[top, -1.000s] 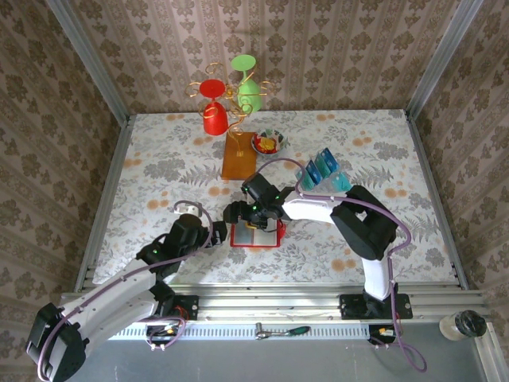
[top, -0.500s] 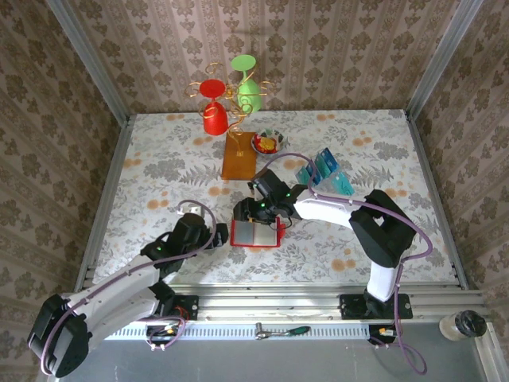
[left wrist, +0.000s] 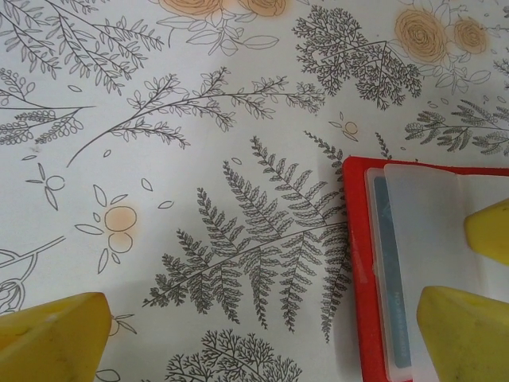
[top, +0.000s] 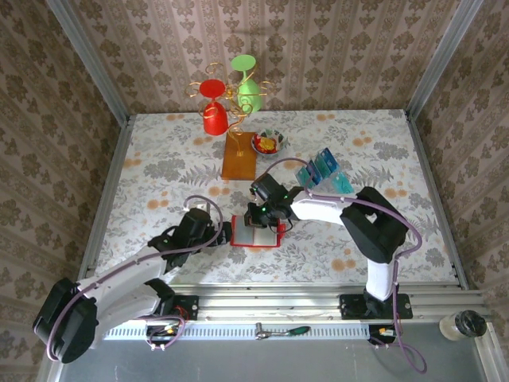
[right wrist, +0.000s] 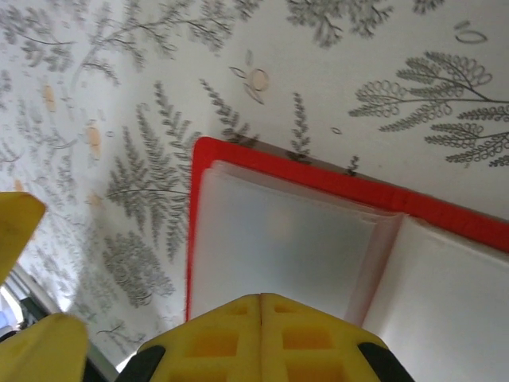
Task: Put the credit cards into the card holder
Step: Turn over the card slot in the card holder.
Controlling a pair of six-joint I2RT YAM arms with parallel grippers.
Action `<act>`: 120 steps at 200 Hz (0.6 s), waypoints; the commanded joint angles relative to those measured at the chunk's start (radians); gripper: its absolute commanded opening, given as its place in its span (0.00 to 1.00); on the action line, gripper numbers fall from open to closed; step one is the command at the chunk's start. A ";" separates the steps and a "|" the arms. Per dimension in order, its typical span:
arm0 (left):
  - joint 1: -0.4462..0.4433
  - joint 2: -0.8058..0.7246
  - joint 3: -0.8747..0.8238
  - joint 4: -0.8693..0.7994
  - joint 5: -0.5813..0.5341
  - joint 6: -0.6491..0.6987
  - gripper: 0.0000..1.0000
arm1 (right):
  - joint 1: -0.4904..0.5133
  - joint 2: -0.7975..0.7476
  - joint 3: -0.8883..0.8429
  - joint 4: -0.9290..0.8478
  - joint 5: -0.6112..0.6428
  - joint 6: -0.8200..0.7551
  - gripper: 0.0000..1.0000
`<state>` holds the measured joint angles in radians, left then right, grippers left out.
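Observation:
The red card holder point(top: 256, 234) lies open on the flowered cloth, its clear sleeves facing up. A teal credit card point(left wrist: 391, 278) shows inside its left sleeve. More teal cards point(top: 322, 168) stand in a clear rack at the right. My right gripper point(top: 257, 216) is shut, its tip point(right wrist: 261, 306) resting over the left page of the holder point(right wrist: 278, 239). My left gripper point(top: 223, 231) is open just left of the holder's red edge point(left wrist: 355, 270). One of its yellow fingers point(left wrist: 48, 334) is over bare cloth and the other point(left wrist: 465, 330) over the sleeve.
An orange stand base point(top: 238, 154) with a gold wire rack carrying a red cup point(top: 213, 118) and a green cup point(top: 248, 94) stands at the back. A small bowl point(top: 269, 143) sits beside it. Metal frame rails border the table.
My left gripper has stayed by the card holder's left edge. My right gripper has shifted slightly right over the holder, and the pages now lie open.

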<state>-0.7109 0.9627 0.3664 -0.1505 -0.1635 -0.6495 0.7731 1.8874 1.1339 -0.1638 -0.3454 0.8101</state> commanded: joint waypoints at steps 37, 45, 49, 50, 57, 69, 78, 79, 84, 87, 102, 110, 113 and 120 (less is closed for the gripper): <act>0.008 0.060 0.034 0.044 0.026 0.025 1.00 | -0.002 0.071 0.013 0.014 -0.018 -0.008 0.03; 0.008 0.066 0.033 0.046 0.028 0.024 1.00 | -0.003 0.076 0.016 0.014 -0.021 -0.006 0.03; 0.008 0.068 0.032 0.048 0.029 0.024 1.00 | -0.002 0.077 0.017 0.014 -0.023 -0.006 0.03; 0.008 0.068 0.032 0.049 0.030 0.024 1.00 | -0.002 0.077 0.017 0.014 -0.023 -0.007 0.03; 0.008 0.072 0.034 0.052 0.030 0.024 1.00 | -0.003 0.076 0.019 0.014 -0.024 -0.007 0.03; 0.008 0.076 0.034 0.055 0.030 0.024 1.00 | -0.002 0.072 0.024 0.009 -0.027 -0.009 0.03; 0.007 0.077 0.034 0.056 0.030 0.024 1.00 | -0.004 0.061 0.031 -0.001 -0.028 -0.014 0.04; 0.007 0.077 0.034 0.057 0.030 0.024 1.00 | -0.004 0.060 0.031 -0.002 -0.028 -0.016 0.04; 0.008 0.077 0.035 0.057 0.030 0.023 1.00 | -0.004 0.053 0.036 -0.010 -0.030 -0.020 0.05; 0.008 0.077 0.035 0.057 0.030 0.024 1.00 | -0.007 0.047 0.038 -0.016 -0.029 -0.024 0.05; 0.008 0.078 0.037 0.056 0.028 0.025 1.00 | -0.017 0.013 0.056 -0.050 -0.026 -0.045 0.08; 0.008 0.079 0.037 0.058 0.027 0.025 1.00 | -0.028 -0.009 0.066 -0.071 -0.024 -0.057 0.10; 0.008 0.079 0.037 0.058 0.028 0.025 1.00 | -0.033 -0.017 0.069 -0.080 -0.023 -0.063 0.10; 0.008 0.080 0.039 0.058 0.028 0.025 1.00 | -0.047 -0.037 0.077 -0.101 -0.018 -0.075 0.14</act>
<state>-0.7109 1.0351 0.3683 -0.1043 -0.1417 -0.6426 0.7620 1.9350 1.1606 -0.1780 -0.3595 0.7879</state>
